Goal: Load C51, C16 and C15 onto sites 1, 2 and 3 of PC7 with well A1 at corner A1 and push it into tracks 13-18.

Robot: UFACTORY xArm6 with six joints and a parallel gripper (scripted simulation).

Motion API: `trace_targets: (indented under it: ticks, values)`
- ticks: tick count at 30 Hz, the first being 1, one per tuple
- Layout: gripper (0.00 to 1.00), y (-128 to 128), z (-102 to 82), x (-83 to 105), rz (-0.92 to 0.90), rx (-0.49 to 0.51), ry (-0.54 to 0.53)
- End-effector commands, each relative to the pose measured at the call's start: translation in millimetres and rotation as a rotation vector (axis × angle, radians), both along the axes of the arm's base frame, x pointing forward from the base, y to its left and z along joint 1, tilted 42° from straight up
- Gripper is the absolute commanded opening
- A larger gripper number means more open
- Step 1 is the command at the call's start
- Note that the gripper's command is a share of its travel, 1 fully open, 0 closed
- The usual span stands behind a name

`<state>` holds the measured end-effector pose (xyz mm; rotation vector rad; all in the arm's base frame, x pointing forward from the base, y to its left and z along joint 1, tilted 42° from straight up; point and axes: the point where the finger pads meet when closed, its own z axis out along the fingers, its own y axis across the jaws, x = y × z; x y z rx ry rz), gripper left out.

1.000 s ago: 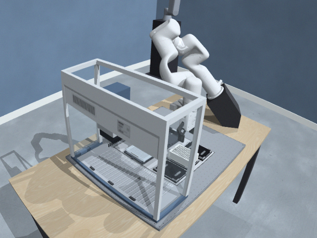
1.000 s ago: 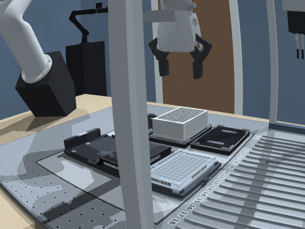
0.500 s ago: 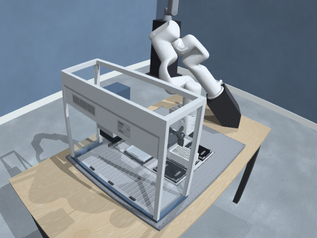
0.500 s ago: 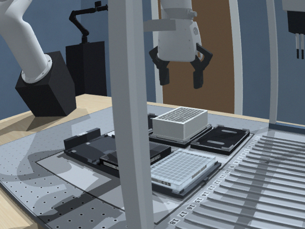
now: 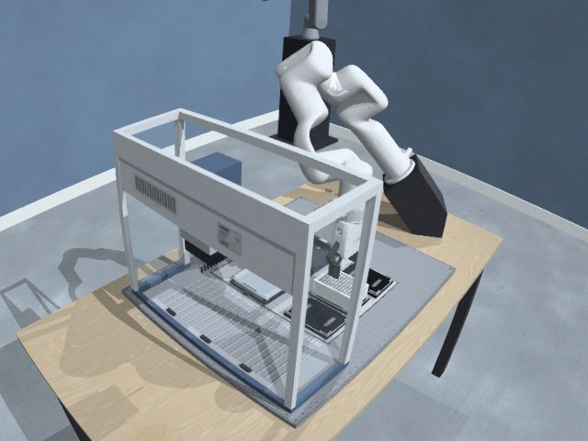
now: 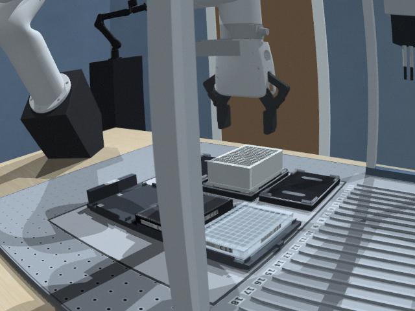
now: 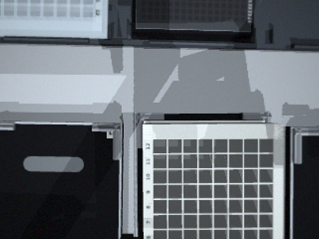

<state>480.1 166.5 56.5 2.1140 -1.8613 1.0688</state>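
The end effector [image 6: 246, 115] hangs wide open and empty, directly above the deep-well block C51 [image 6: 245, 166] in its nest. If the fingers descend off-centre, one could land on the block's rim, tilting or jamming it in the nest.

Our white arm [image 5: 360, 118] rises from its base, folds at the elbow and reaches down, ending in a vertical wrist [image 6: 242, 23]. Our gripper [image 6: 246, 116] points straight down, jaws spread wide with nothing between them. Both black fingers [image 6: 224, 115] hang level and touch nothing.
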Motion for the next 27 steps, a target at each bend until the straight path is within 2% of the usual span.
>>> trace_targets:
  ticks: [1, 7, 27]
  values:
    - [1.0, -1, -2.3, 2.8, 0.002, 0.002, -0.003]
    - [1.0, -6, -9.7, 7.0, 0.002, 0.002, -0.003]
    - [1.0, -8, -12.7, 8.6, 0.002, 0.002, -0.003]
